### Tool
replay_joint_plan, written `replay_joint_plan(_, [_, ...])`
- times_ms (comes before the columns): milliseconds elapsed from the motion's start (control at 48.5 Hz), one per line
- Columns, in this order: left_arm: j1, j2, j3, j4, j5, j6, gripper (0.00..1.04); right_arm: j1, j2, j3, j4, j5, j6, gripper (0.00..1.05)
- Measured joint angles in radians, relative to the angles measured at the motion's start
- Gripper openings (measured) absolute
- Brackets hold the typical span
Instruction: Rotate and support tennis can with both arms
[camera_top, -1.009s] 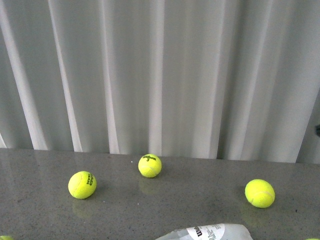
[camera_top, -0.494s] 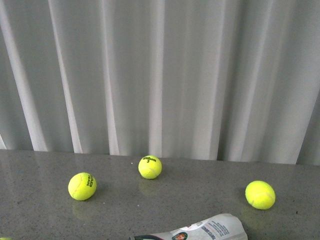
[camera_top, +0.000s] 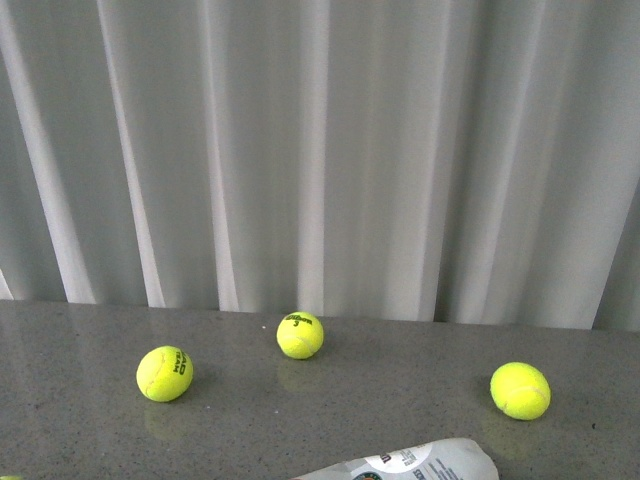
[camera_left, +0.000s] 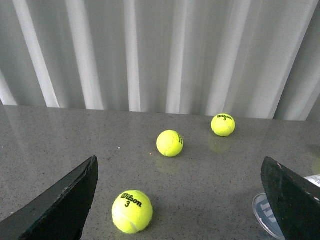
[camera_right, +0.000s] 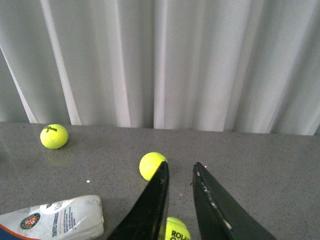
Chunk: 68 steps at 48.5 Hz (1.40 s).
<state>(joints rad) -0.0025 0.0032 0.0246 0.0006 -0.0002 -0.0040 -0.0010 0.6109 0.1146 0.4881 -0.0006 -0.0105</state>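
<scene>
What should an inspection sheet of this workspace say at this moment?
Surface: grey speckled table, glossy.
Job's things: tennis can lies on its side at the near edge, beside one finger of the left gripper; contact cannot be told.
Clutter: left ball, middle ball, right ball; Wilson 3 ball near the left gripper; another ball below the right gripper.
Grippers: left gripper wide open, empty; right gripper jaws a narrow gap apart, nothing between the tips.
Cables: nothing seen.
Surroundings: white pleated curtain behind the table.
</scene>
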Motion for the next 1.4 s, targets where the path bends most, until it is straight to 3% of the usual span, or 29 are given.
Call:
replay_joint_plan(82, [0.0,0.0,0.0,0.0,0.0,0.0,0.98,0.0,-0.037,-0.019,-0.018,0.0,-0.002,0.03])
replay_joint_plan(1236, [0.0,0.0,0.0,0.0,0.0,0.0,0.98,0.0,-0.438,-0.111,-0.312,0.0,0.0,0.03])
replay_joint_plan(1318, [0.0,0.0,0.0,0.0,0.0,0.0,0.98,0.0,-0.563,-0.11,-0.473,-0.001,0.0,0.03])
replay_joint_plan(1401, [0.0,0.0,0.0,0.0,0.0,0.0,0.98,0.0,-0.605,-0.11,-0.483,-0.001,0.0,0.03])
